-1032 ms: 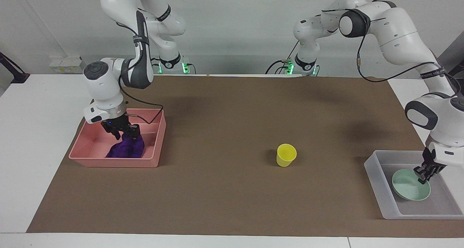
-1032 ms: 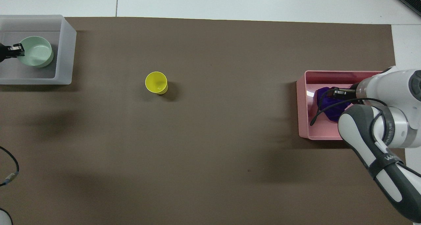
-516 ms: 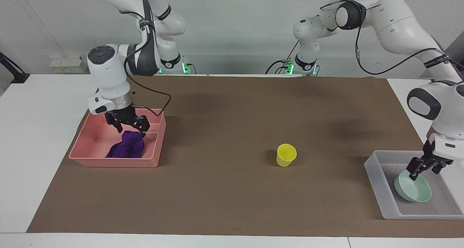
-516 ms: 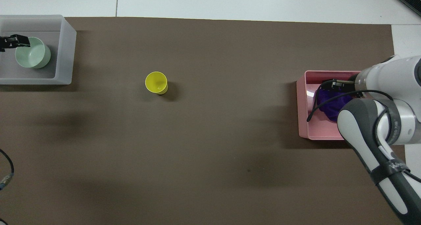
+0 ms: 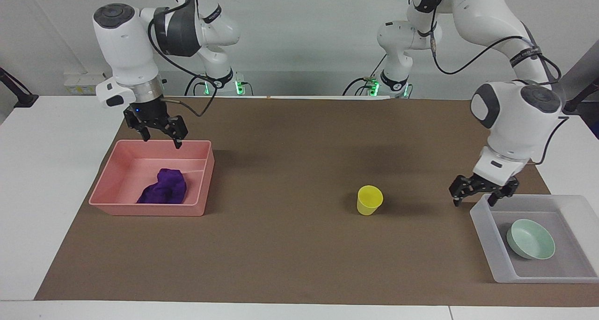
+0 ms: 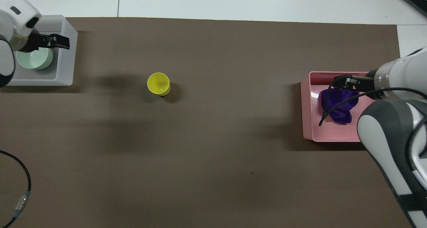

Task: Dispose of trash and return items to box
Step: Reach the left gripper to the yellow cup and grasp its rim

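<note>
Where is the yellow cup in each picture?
Facing view: the cup stands on the brown mat, low and a bit right of the middle, between the pink tub and the box.
Overhead view: the cup is left of the middle, in the upper half.
Shared landmark: the box with the green bowl in it, which lies at the cup's side toward the left arm's end of the table.

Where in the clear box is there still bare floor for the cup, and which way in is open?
The box has bare floor beside the mint bowl, on its side away from the yellow cup. The open left gripper hangs over the box's edge toward the cup. The brown mat between cup and box is bare. The open right gripper is over the pink tub, which holds the purple cloth.
</note>
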